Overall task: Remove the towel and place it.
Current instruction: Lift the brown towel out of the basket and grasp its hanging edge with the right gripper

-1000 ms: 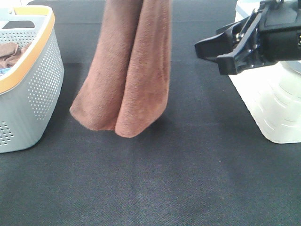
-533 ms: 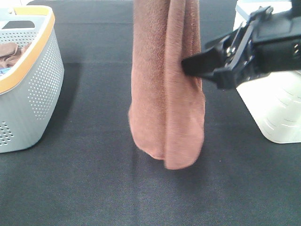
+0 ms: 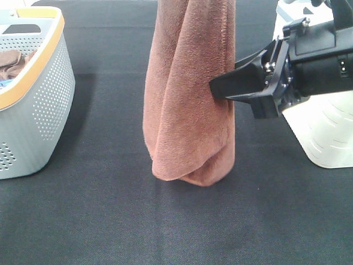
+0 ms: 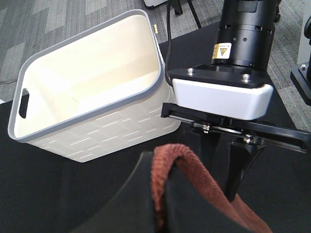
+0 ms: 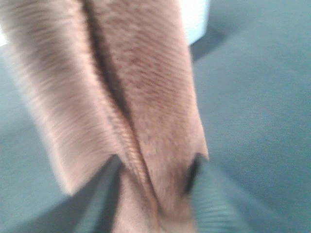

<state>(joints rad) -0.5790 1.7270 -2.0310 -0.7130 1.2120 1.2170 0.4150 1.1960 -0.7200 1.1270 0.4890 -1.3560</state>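
Observation:
The rust-brown towel (image 3: 187, 110) hangs in long folds over the middle of the black table, its lower end just above or brushing the cloth. Out of the exterior view, my left gripper (image 4: 163, 194) is shut on the towel's (image 4: 194, 170) top edge. My right gripper (image 3: 216, 88) reaches in from the right at mid-height. In the blurred right wrist view its two fingers are on both sides of a fold of the towel (image 5: 146, 87), and my right gripper (image 5: 153, 179) is still closing on it.
A grey perforated basket (image 3: 38, 105) with an orange rim stands at the left edge and holds some brown cloth. A white basket (image 3: 325, 127) with a grey rim (image 4: 87, 97) stands at the right, behind my right arm (image 4: 238, 48).
The towel swung from left of centre to the middle and sank lower. My right gripper moved left into the towel's right edge, and its fingers narrowed around a fold.

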